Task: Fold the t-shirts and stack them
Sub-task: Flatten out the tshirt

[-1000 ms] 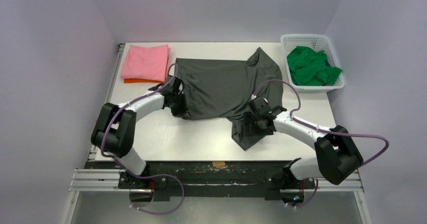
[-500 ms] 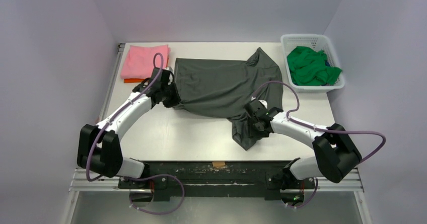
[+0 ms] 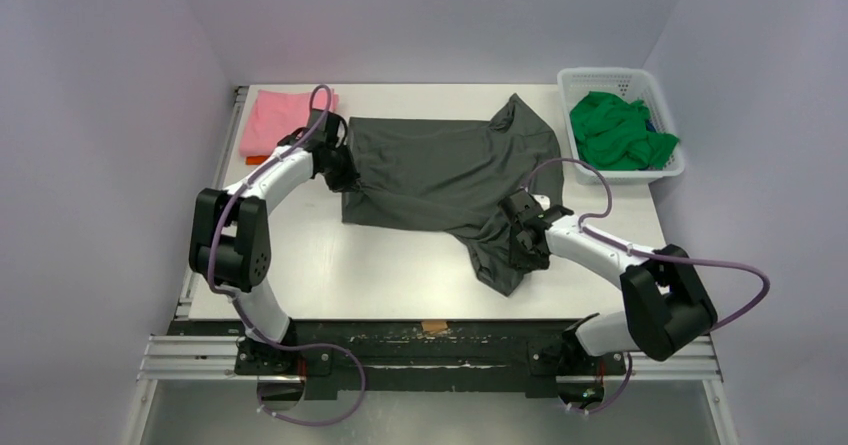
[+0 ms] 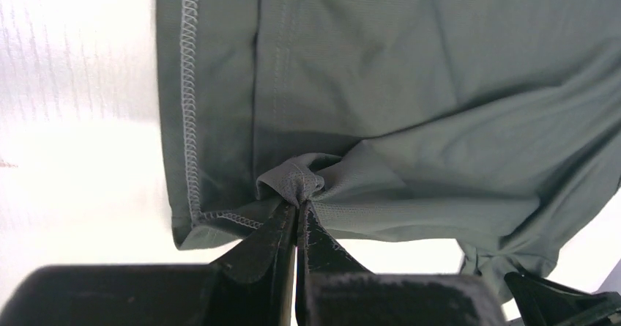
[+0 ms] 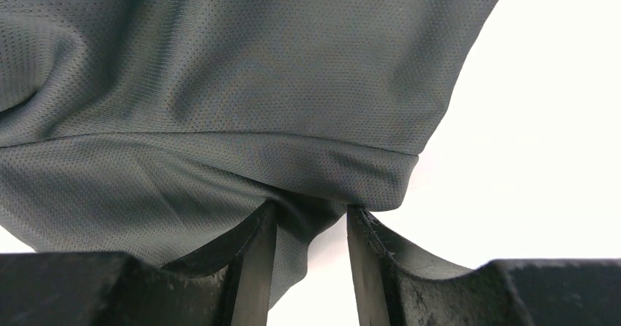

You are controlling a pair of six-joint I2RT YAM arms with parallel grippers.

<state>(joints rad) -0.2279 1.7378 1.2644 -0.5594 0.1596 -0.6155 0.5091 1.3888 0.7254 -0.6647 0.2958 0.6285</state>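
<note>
While the left gripper (image 4: pixel 296 207) pinches a bunched fold of the charcoal t-shirt (image 3: pixel 440 170) spread on the desk (image 3: pixel 330 265), the right gripper (image 5: pixel 311 216), fingers apart astride a near fold, ought to close fully before both draw the cloth taut.

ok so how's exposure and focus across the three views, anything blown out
Top external: even, soft light, the dark t-shirt and table both readable. Left wrist: table blown to white, hem stitching sharp, left gripper near-black. Right wrist: table also pure white, mesh weave crisp, right gripper silhouetted.
</note>
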